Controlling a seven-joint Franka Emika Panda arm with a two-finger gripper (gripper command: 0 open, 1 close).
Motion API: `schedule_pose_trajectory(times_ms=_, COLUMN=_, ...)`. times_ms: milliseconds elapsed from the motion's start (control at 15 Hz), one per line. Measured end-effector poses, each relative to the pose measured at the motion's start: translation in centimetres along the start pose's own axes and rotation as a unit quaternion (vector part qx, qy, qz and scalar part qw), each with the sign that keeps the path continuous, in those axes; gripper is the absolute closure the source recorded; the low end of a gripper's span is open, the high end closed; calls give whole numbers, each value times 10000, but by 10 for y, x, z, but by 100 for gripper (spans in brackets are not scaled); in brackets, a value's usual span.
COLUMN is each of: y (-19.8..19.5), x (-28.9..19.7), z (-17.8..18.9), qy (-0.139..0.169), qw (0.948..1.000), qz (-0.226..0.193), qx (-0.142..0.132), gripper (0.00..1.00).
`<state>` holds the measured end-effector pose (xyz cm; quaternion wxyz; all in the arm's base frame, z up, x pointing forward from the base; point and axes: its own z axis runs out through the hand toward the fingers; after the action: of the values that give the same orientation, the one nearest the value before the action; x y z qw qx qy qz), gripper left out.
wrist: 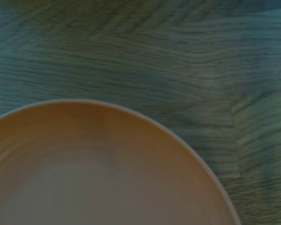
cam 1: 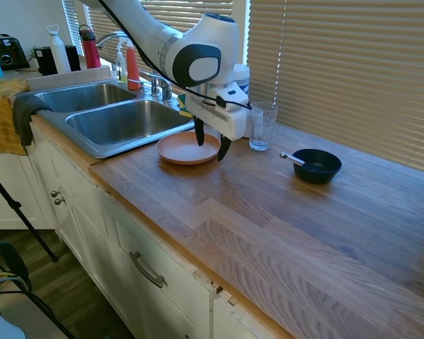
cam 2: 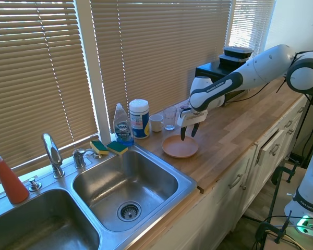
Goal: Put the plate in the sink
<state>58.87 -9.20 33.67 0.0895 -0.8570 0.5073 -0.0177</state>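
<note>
The salmon-orange plate (cam 1: 184,149) (cam 2: 179,147) lies flat on the wooden counter just right of the sink (cam 1: 120,121) (cam 2: 120,190). My gripper (cam 1: 211,145) (cam 2: 187,134) hangs open over the plate's right rim, one dark finger inside the rim and the other outside it, well above the plate. The wrist view shows the plate (wrist: 93,173) close up, filling its lower half, with wood grain beyond it. Nothing is held.
A clear glass (cam 1: 261,127) stands right behind the gripper. A dark blue bowl (cam 1: 316,166) with a spoon sits farther right. Dish soap (cam 2: 122,125), a wipes canister (cam 2: 139,118) and sponges (cam 2: 108,147) line the window side. The faucet (cam 2: 52,153) rises behind the basins.
</note>
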Motion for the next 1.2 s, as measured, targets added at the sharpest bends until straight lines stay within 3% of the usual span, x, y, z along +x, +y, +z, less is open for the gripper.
schedule_pose_trajectory(times_ms=200, y=0, x=1, z=3, qy=-111, qw=9999, qz=-60, qx=-77, gripper=0)
schedule_pose_trajectory(times_ms=267, y=0, x=2, z=4, qy=-139, qw=9998, qz=-75, qx=-105, gripper=100)
schedule_pose_trajectory(times_ms=800, y=4, x=5, z=16, qy=-239, qw=9993, qz=-168, qx=-235, gripper=100)
schedule_pose_trajectory(times_ms=1200, y=6, x=7, z=20, qy=-327, qw=9991, qz=-182, qx=-175, gripper=100)
